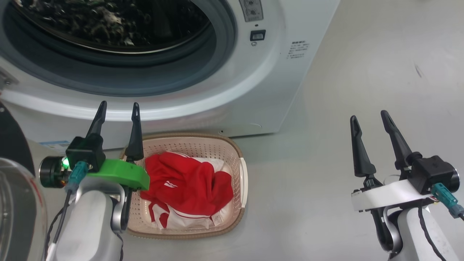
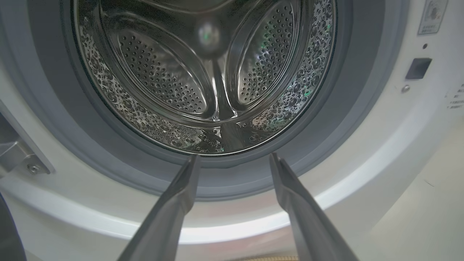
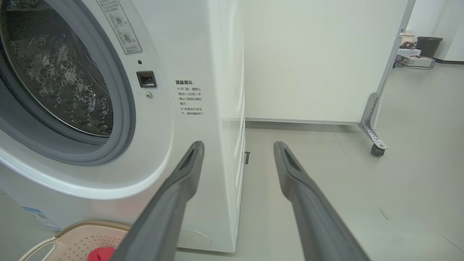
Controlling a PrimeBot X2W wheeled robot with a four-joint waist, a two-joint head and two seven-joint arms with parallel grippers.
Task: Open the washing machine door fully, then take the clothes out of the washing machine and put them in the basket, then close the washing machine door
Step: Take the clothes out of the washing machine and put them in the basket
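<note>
The white washing machine (image 1: 253,90) fills the top of the head view, its grey-gasketed port uncovered and its steel drum (image 2: 206,79) showing no fabric. The washing machine door (image 1: 14,203) is swung out at the far left, its black rim and glass bowl partly in frame. On the floor in front stands the cream basket (image 1: 239,159), and the red clothes (image 1: 188,185) with white trim lie inside it. My left gripper (image 1: 117,110) hovers open above the basket's left end, pointing at the port's lower rim. My right gripper (image 1: 369,117) is open over bare floor to the right.
Grey floor (image 1: 326,181) spreads to the right of the machine. In the right wrist view a white partition panel (image 3: 311,58) on a castor (image 3: 377,149) stands behind the machine, with a dark bin (image 3: 429,46) far off at the top right.
</note>
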